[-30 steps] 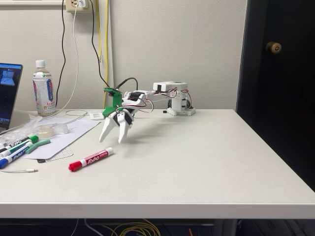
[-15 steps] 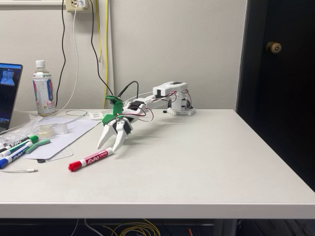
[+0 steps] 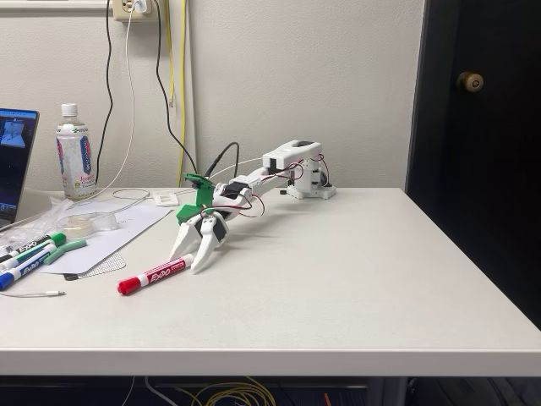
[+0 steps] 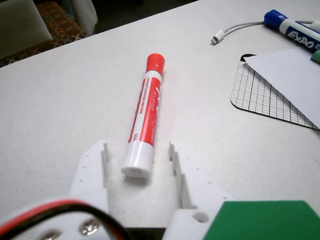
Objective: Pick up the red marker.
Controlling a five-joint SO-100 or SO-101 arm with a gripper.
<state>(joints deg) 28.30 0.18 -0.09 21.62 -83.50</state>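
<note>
White tabletop is lying under your arm, with a dark door at the far right in the fixed view. Your gripper [image 3: 191, 260] is sitting lower than a second ago, its spread fingers now flanking the white butt end of the red marker [image 3: 156, 275], which is lying where it was. In the wrist view the marker [image 4: 145, 117] is resting between both fingers [image 4: 92, 167], ungrasped. A blue-capped marker [image 4: 295, 30] is being cut off at the right edge.
</note>
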